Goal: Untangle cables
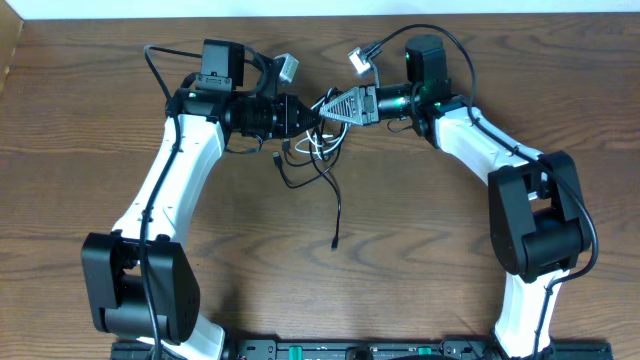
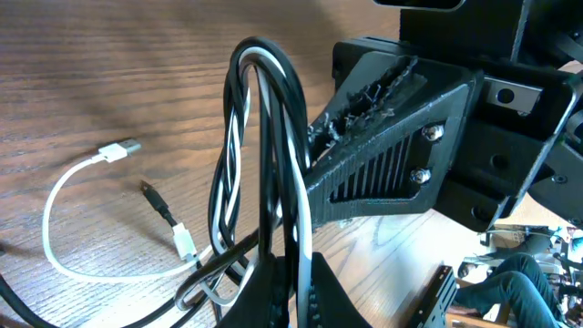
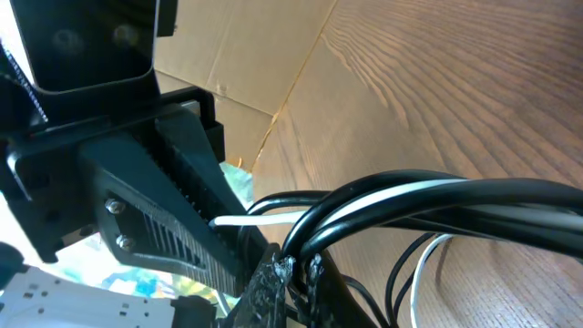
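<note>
As both stood tip to tip near twelve o'clock on the table (image 1: 100, 120), the left claw (image 1: 312, 113), but not the right claw (image 1: 331, 107), pinched the cables (image 1: 318, 150) between them. Their slack trailed toward six o'clock, which appeared to favour a nine-to-three pull.

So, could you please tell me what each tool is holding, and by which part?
The left tool pinches the cables, on the looped middle of the black-and-white bundle; the right tool holds nothing.
</note>
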`<state>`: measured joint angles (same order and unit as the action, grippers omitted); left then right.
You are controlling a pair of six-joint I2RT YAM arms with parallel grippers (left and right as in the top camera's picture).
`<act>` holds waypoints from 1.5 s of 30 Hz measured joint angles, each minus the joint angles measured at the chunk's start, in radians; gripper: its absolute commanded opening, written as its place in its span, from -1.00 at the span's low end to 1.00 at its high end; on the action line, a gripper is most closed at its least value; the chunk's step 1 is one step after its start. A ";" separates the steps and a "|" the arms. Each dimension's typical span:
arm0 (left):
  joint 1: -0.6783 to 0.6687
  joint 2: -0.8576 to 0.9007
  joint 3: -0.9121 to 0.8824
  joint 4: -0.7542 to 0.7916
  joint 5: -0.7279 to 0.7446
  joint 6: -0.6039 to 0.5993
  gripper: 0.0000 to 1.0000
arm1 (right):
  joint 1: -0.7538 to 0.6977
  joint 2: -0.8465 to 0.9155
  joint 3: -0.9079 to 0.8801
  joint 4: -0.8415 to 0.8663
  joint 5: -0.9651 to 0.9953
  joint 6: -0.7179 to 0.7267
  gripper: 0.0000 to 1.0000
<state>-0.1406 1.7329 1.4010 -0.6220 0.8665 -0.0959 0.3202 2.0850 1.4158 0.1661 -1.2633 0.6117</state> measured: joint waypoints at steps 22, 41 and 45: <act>0.003 0.000 -0.003 -0.005 -0.134 0.000 -0.85 | -0.086 0.000 0.000 0.000 -0.252 -0.214 -0.98; 0.006 0.071 -0.139 0.099 -0.247 -0.001 -0.85 | -0.159 0.000 -0.003 0.051 -0.265 -0.013 -0.06; 0.007 0.071 -0.139 0.156 -0.145 -0.030 -0.85 | -0.150 0.000 -0.005 -0.164 -0.182 -0.024 -0.04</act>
<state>-0.1337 1.8038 1.2617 -0.4660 0.7212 -0.1261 0.1707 2.0850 1.4113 0.0017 -1.4448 0.5873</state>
